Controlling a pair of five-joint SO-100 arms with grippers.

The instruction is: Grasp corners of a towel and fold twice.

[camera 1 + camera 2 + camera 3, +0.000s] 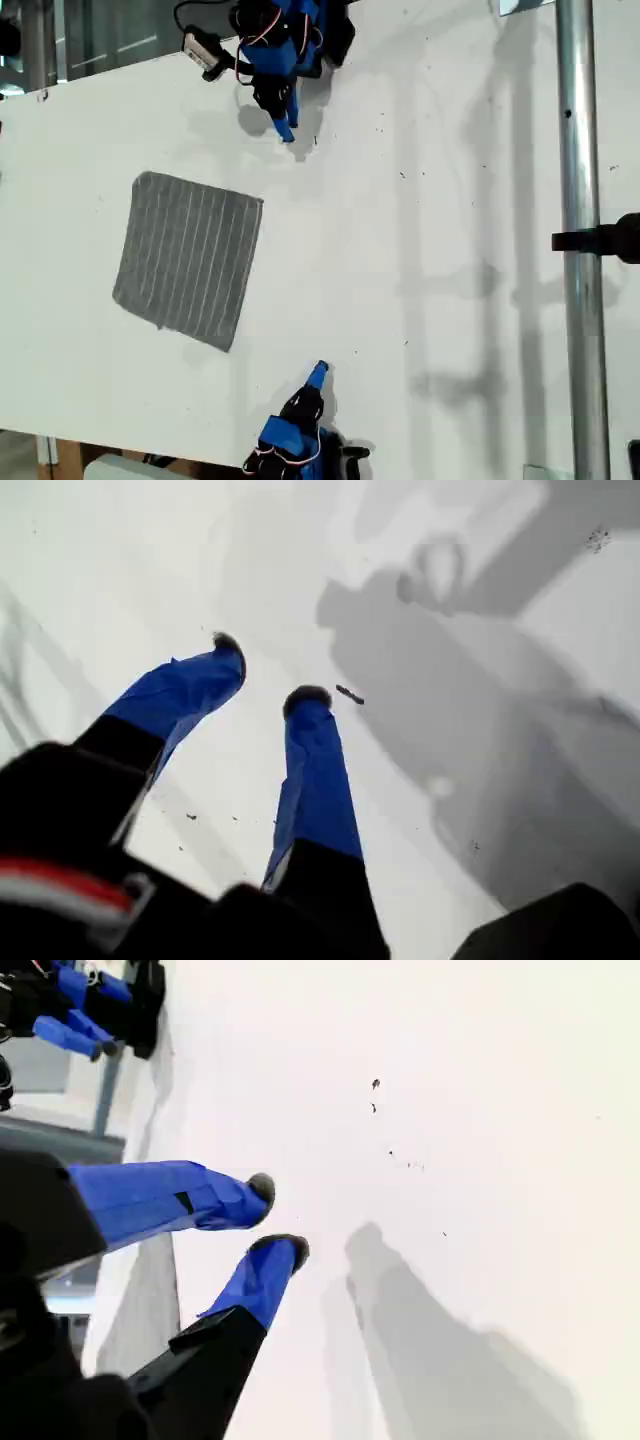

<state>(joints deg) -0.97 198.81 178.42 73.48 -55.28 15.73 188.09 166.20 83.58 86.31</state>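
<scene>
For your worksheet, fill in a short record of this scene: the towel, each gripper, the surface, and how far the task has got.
towel: grey, pale stripes, lying flat and unfolded, in the exterior view's left half
my first gripper: open, empty, over bare table
my second gripper: fingertips narrowly apart, empty, over bare table
contact with towel: none, both arms stand apart from it
table: white, a few dark specks
task progress: no corner grasped, no fold made
</scene>
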